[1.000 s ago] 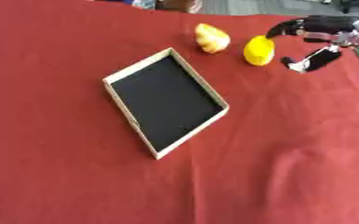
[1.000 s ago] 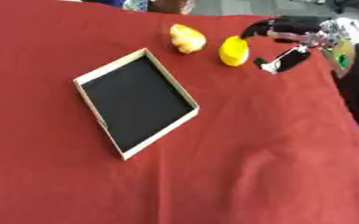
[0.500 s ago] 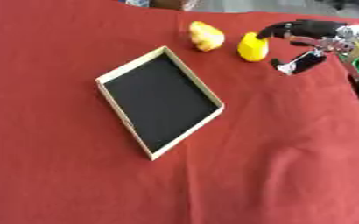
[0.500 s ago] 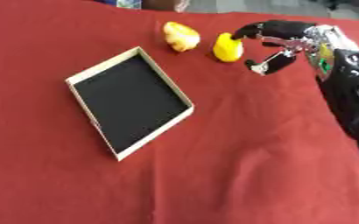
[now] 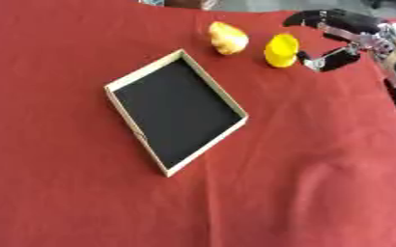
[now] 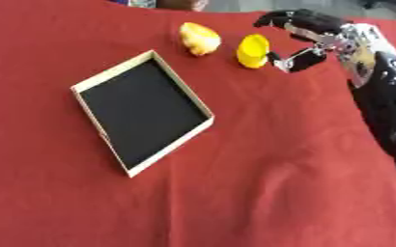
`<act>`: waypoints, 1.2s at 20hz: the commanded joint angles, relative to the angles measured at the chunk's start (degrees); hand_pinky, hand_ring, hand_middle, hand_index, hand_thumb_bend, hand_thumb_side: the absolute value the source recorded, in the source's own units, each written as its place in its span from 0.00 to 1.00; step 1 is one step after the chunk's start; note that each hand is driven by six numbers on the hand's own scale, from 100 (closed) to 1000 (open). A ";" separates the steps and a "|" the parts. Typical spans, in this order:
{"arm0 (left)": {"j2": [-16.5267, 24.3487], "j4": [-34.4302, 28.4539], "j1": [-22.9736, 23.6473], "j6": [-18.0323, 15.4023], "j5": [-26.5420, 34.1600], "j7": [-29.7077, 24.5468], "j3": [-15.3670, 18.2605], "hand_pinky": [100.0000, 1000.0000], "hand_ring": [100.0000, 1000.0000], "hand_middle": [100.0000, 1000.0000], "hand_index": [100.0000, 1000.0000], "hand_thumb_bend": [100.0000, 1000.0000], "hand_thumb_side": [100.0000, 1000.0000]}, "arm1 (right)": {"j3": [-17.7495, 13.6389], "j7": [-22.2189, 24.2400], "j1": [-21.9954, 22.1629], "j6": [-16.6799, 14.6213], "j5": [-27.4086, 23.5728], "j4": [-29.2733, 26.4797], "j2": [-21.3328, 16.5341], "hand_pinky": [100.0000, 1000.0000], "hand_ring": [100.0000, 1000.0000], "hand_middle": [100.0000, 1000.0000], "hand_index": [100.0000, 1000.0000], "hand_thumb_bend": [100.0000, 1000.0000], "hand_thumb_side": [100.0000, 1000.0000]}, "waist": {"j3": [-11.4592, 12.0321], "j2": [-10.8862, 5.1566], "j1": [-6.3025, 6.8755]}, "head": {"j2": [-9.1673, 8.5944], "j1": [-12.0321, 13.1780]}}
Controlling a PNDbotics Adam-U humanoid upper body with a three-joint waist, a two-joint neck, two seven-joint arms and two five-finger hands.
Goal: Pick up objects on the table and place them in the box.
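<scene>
- The yellow object (image 5: 281, 49) sits near the top of the frame, right of centre, on the red-covered counter (image 5: 319, 159). It looks rounded and slightly taller than wide, its long axis running roughly up and down in the picture.
- Just beside it on its left lies a paler yellow-orange object (image 5: 226, 37), close but apart from it as far as I can make out.
- The right hand (image 5: 341, 36) comes in from the upper right corner and is just to the right of the yellow object. Its fingers (image 5: 316, 18) arch over the top and its thumb (image 5: 324, 59) reaches in from below, forming an open bracket facing left toward the object.
- The hand holds nothing; I cannot tell whether the thumb tip touches the object's side or stops just short.
- So the object lies directly left of the hand, at the mouth of that bracket. In my judgement the grasp would turn on sliding a little further left before closing.
- The box (image 5: 147, 77), a shallow tray with a pale rim and black floor, lies empty left of centre, down and left of both objects, turned diamond-wise.
- The left hand shows in neither view.
</scene>
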 commanded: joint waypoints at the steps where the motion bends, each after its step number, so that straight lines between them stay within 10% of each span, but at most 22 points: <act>1: 0.38 -1.01 -0.38 -0.04 0.34 -0.33 0.02 0.83 0.68 0.79 0.89 0.01 0.64 | -0.81 1.24 -0.73 1.05 -2.20 -2.24 -2.87 0.92 0.95 0.91 0.96 0.00 0.09 | -0.05 -1.08 0.31 | -0.58 -0.09; 24: -0.16 -1.01 -0.50 0.32 0.82 -1.04 -0.13 0.84 0.68 0.79 0.89 0.00 0.66 | -0.83 4.29 -2.81 2.73 3.00 1.51 -0.69 0.93 0.97 0.92 0.96 0.00 0.29 | 0.54 -0.14 -0.08 | -0.98 -0.77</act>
